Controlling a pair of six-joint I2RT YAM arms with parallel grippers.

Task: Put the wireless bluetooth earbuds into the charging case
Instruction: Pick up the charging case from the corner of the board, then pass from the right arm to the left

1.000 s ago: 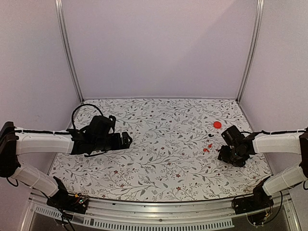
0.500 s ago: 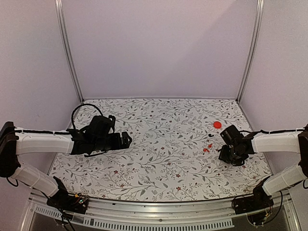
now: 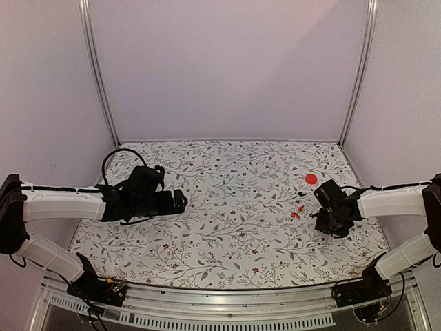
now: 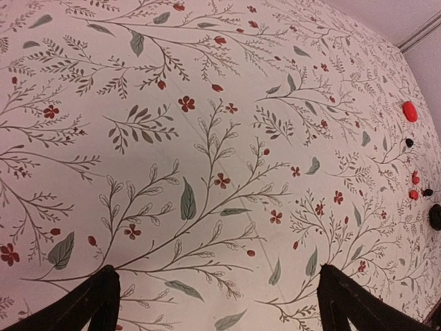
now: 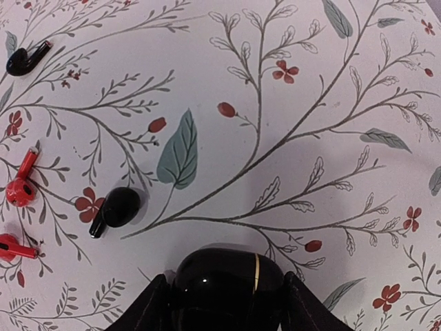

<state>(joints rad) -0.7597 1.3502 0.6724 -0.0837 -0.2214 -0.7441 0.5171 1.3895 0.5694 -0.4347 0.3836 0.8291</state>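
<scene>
My right gripper (image 5: pixel 227 303) is shut on a glossy black charging case (image 5: pixel 227 279) with a thin gold seam, low over the table. A black earbud (image 5: pixel 116 209) lies just left of it, and another black earbud (image 5: pixel 26 59) lies farther off. Two red earbuds (image 5: pixel 21 186) (image 5: pixel 10 246) lie at the left edge. In the top view the red earbuds (image 3: pixel 296 213) lie just left of the right gripper (image 3: pixel 325 222). My left gripper (image 3: pixel 180 201) is open and empty at the table's left; its fingers (image 4: pixel 89 307) stand wide apart.
A round red case (image 3: pixel 311 178) sits at the back right, also in the left wrist view (image 4: pixel 410 111). The floral table cloth (image 3: pixel 234 234) covers the whole table. Purple walls and metal posts enclose the back and sides.
My right gripper has stayed nearly in place, and its fingers have closed on the black case. The left arm has not moved.
</scene>
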